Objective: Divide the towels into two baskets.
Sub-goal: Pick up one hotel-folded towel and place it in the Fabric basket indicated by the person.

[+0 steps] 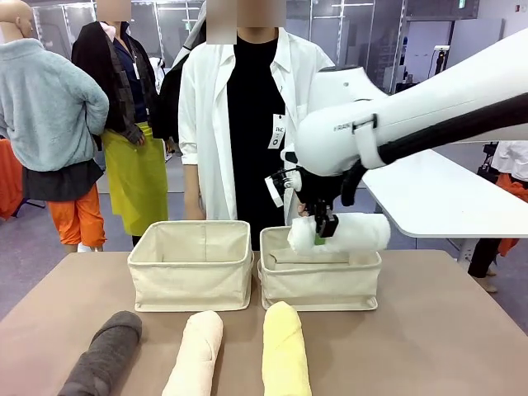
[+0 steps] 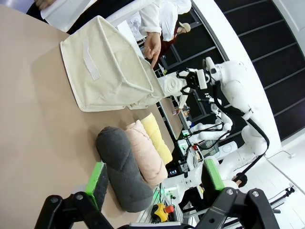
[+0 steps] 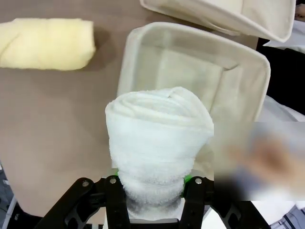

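Observation:
My right gripper (image 1: 324, 228) is shut on the white towel (image 1: 353, 232), holding it level just above the right basket (image 1: 320, 289). In the right wrist view the white towel (image 3: 157, 138) sticks out from between the fingers, over that basket's (image 3: 143, 52) open mouth. The left basket (image 1: 191, 280) stands beside it. On the near table lie the dark grey towel (image 1: 103, 356), the cream-peach towel (image 1: 195, 353) and the pale yellow towel (image 1: 285, 351). My left gripper (image 2: 155, 183) is open, above and just short of the dark grey towel (image 2: 121, 167).
A person in a white coat (image 1: 247, 124) stands right behind the baskets at the table's far edge. A white table (image 1: 437, 194) lies off to the right. Bare tabletop (image 1: 437, 330) stretches right of the yellow towel.

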{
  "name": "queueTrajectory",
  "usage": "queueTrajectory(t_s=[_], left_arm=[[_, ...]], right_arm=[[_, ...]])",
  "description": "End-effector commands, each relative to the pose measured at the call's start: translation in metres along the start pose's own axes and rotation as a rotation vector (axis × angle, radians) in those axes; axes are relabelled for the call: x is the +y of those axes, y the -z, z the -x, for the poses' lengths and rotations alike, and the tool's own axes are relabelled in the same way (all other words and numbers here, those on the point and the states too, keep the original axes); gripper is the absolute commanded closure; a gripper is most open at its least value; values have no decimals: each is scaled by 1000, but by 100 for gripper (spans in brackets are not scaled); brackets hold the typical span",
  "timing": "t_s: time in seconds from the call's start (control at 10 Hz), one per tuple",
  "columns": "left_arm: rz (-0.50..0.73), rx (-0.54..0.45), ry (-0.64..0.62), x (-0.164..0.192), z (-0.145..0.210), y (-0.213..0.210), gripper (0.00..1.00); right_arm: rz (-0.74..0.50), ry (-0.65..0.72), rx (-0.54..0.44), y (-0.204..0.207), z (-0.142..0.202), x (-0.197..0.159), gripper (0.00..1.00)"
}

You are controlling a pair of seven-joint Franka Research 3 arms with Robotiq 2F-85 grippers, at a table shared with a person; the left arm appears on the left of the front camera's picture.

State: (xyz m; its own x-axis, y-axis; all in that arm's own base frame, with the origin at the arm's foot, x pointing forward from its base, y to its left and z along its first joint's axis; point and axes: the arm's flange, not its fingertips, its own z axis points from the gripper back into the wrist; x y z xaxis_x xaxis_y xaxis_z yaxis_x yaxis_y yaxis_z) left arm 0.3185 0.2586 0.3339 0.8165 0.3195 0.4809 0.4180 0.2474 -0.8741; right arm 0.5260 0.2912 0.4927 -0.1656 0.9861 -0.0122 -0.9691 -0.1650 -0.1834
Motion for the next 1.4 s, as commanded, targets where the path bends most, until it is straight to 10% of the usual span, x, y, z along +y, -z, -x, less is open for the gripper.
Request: queueTrajectory(t_s=[0.0,0.7,1.3], left_arm=[[-3,2,-1,-1,2,-3,0],[-3,2,-1,-1,2,-3,0],[-3,2,-1,-1,2,-3,0]], right_arm=[[18,-54,-9,19,-11,-36,64],[-17,9,22,99,-11,-108,64],[-39,56,59,103,-6,-110,0]])
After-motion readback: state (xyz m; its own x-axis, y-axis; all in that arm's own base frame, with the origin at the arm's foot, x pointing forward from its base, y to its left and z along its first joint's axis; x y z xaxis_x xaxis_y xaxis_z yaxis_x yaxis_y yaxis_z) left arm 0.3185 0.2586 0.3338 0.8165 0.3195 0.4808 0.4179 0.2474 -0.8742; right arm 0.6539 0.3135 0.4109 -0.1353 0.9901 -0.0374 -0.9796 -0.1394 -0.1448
